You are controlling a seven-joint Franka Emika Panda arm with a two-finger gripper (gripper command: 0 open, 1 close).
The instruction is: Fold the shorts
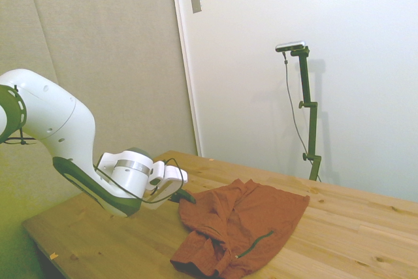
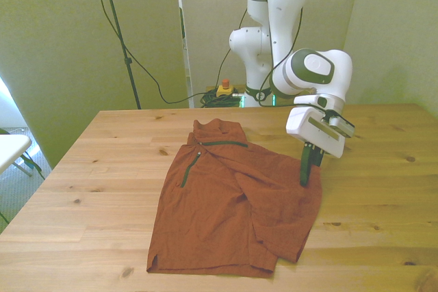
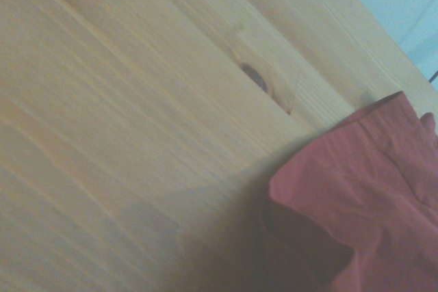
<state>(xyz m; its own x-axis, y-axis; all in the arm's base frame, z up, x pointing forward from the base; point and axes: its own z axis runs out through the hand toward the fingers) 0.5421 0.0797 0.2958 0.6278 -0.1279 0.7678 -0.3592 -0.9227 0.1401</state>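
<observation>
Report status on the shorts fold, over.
Gripper low at the shorts' edge on the front view's right, finger state unclear. Shorts spread on the table, wrinkled, right side partly doubled over. Nothing in the way.

Shorts (image 2: pixel 233 203) lie spread on the table (image 2: pixel 102 169); the gripper (image 2: pixel 306 176) meets their edge on the front view's right.

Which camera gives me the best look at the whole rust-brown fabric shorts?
The front view: the rust-brown fabric shorts lie fully visible, spread on the table. The side view shows them foreshortened; the wrist view catches one corner.
</observation>
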